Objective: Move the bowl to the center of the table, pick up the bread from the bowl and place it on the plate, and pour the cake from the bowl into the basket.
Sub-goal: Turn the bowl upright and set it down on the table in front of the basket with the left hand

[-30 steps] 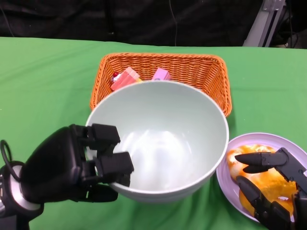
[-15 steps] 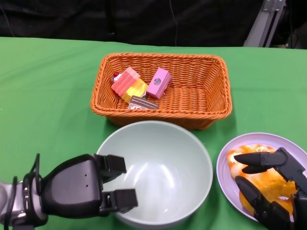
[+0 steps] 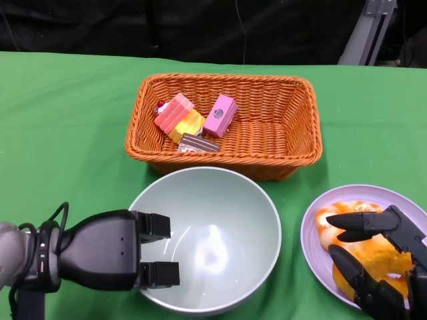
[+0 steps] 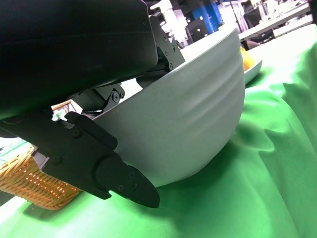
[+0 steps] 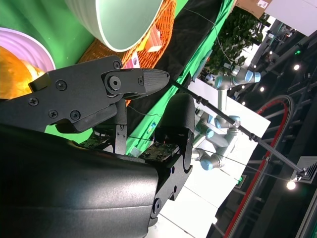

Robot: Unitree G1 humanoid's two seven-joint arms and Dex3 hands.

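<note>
I have the bowl [image 3: 207, 237] down on the green tabletop [image 3: 67, 133], sitting just in front of the basket [image 3: 293, 143] and just left of the plate [image 3: 313, 260]. My left robot hand [image 3: 123, 250] grips its near-left rim, fingers hooked over the lip inside and, in the left wrist view, a lower finger [image 4: 106, 171] pressed against the outer wall. The bowl looks empty now; the cake pieces [image 3: 193, 123] lie in the left half of the basket and the bread [image 3: 363, 250] is on the plate, so I judge the task nearly complete, with only the release left. The bowl reads as stiff, smooth and glazed, likely slippery and breakable, so the rim pinch is the only sensible hold and I would let go only with it flat on the cloth. My right robot hand [image 3: 377, 260] hovers over the bread with its fingers spread and nothing in them. Room is tight: the bowl's far rim sits close to the basket wall and its right side is near the plate edge. Open cloth lies to the left and toward me, which is the way I would draw the left robot hand out.
</note>
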